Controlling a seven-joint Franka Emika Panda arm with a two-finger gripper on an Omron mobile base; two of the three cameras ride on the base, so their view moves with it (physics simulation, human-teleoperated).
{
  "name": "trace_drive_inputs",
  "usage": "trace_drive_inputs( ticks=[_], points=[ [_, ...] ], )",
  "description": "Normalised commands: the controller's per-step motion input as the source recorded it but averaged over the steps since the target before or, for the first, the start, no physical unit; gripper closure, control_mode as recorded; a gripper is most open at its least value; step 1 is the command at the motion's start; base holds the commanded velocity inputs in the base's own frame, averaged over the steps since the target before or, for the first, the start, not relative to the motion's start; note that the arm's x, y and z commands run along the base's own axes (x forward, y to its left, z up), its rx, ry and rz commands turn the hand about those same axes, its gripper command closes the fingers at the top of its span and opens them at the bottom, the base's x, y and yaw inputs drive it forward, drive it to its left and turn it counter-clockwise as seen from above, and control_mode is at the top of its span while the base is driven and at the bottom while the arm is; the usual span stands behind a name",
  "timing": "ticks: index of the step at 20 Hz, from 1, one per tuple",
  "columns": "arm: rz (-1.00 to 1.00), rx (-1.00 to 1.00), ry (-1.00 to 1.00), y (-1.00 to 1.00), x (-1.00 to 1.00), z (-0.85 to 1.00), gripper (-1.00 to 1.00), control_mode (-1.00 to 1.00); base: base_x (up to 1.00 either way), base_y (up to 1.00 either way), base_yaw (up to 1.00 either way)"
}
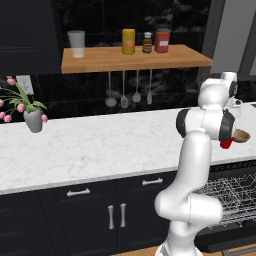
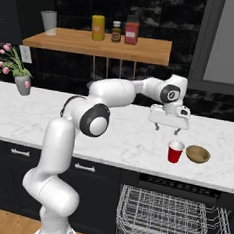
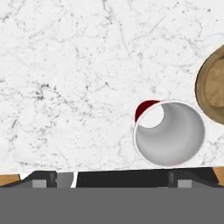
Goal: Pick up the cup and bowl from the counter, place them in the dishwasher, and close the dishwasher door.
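Observation:
The red cup [image 2: 175, 152] with its white inside stands upright on the white marble counter [image 2: 122, 139], near the front edge. Close to its right lies the tan wooden bowl [image 2: 197, 154]. My gripper [image 2: 167, 129] hangs open and empty above the counter, slightly behind and left of the cup, fingers pointing down. In the hand view the cup [image 3: 169, 133] shows from above at lower right, with the bowl [image 3: 213, 89] cut by the right edge. Below the counter the dishwasher's wire rack [image 2: 173, 219] is pulled out, and the dishwasher door [image 1: 227, 241] is folded down. My arm half hides the cup [image 1: 226, 144] beside the bowl [image 1: 243, 135].
A grey vase of pink flowers [image 2: 22, 83] stands at the counter's far left. The wooden wall shelf [image 2: 100, 43] carries a frosted tumbler and several jars, and utensils [image 1: 124, 95] hang under it. Navy cabinets [image 1: 100, 210] sit left of the dishwasher.

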Motion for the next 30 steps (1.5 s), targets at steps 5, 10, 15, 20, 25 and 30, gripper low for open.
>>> trace_drive_inputs(
  ticks=[5,10,15,20,25,30],
  points=[
    [0.08,-0.02,0.01,-0.16,-0.08,-0.09,-1.0,-1.0,0.0,0.0,0.0],
    [0.03,0.0,0.0,-0.33,0.01,-0.12,-1.0,-1.0,0.0,0.0,0.0],
    [0.0,0.0,0.0,-0.22,0.01,-0.02,-1.0,-1.0,0.0,0.0,0.0],
    [0.0,0.0,0.0,-0.03,0.33,0.0,-1.0,-1.0,0.0,0.0,0.0],
    [0.0,0.01,0.0,0.0,0.37,0.0,-1.0,-1.0,0.0,0.0,0.0],
    [0.0,0.03,-0.01,0.0,-0.19,-0.03,-1.0,-1.0,0.0,0.0,0.0]
  ],
)
